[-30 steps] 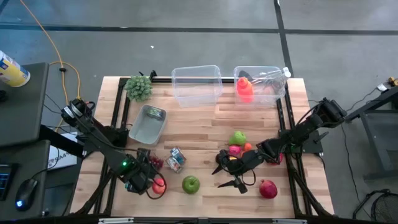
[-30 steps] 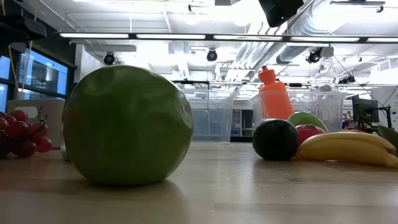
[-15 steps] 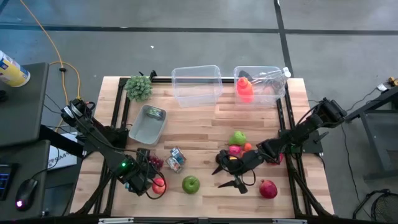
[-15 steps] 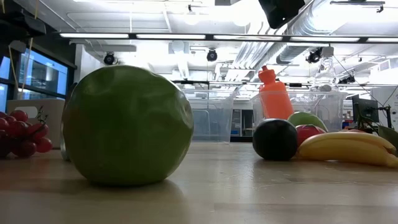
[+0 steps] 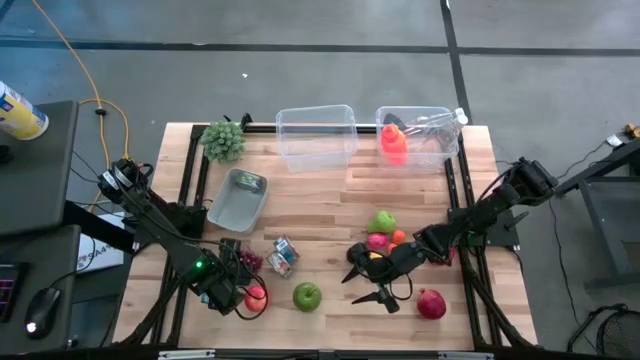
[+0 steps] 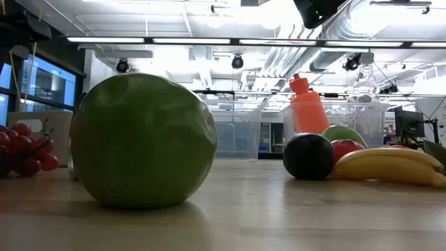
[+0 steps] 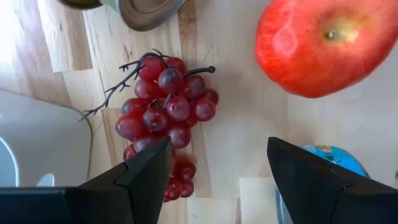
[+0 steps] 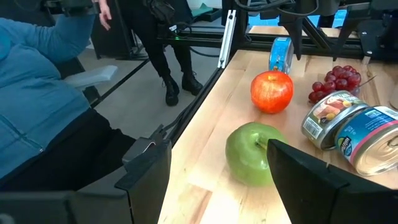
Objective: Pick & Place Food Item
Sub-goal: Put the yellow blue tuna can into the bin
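My left gripper [image 5: 238, 292] hangs open above the near left of the table, pointing down. Between and beyond its fingers [image 7: 146, 171] lie a bunch of red grapes [image 7: 165, 118] and a red apple [image 7: 326, 43], both resting on the wood. My right gripper [image 5: 366, 284] is open near the table's middle front, held above the wood and pointing toward the left edge. A green apple [image 8: 252, 152] sits ahead of it, with the red apple [image 8: 272, 91] farther on. Neither gripper touches anything.
Two tins [image 5: 283, 255] lie beside the grapes [image 5: 248, 262]. A pomegranate [image 5: 431, 303], a green fruit [image 5: 383, 221] and a banana [image 6: 390, 167] lie by the right arm. A grey tray [image 5: 238, 198], two clear bins [image 5: 316, 135] and an orange bottle [image 5: 393, 143] stand farther back. A person in blue [image 8: 43, 112] is off the near edge.
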Controlling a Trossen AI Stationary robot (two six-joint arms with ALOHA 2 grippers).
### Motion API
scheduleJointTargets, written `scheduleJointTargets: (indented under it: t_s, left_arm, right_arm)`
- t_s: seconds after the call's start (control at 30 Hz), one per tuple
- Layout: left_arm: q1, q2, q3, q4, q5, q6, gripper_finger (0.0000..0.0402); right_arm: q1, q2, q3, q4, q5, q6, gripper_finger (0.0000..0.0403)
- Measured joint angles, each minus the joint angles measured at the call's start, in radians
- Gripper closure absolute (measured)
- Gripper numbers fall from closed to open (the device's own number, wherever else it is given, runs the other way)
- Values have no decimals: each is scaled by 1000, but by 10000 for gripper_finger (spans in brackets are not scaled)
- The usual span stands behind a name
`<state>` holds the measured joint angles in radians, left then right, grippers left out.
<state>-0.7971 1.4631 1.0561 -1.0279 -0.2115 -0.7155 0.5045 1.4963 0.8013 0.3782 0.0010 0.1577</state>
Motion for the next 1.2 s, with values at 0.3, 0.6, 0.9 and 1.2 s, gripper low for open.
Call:
scheduleJointTargets:
  t_s: [0.3, 0.6, 0.9, 1.2]
  left_arm:
    - [0, 0, 0, 0, -34, -18, 146]
    - [0, 0, 0, 0, -87, -31, 122]
    - [0, 0, 0, -1, -101, -50, 61]
    - [0, 0, 0, 0, -77, -45, 29]
  right_arm:
    - [0, 0, 0, 0, 0, -1, 149]
    - [0, 0, 0, -2, 0, -1, 149]
    - [0, 0, 0, -2, 0, 2, 149]
    - [0, 0, 0, -9, 0, 3, 149]
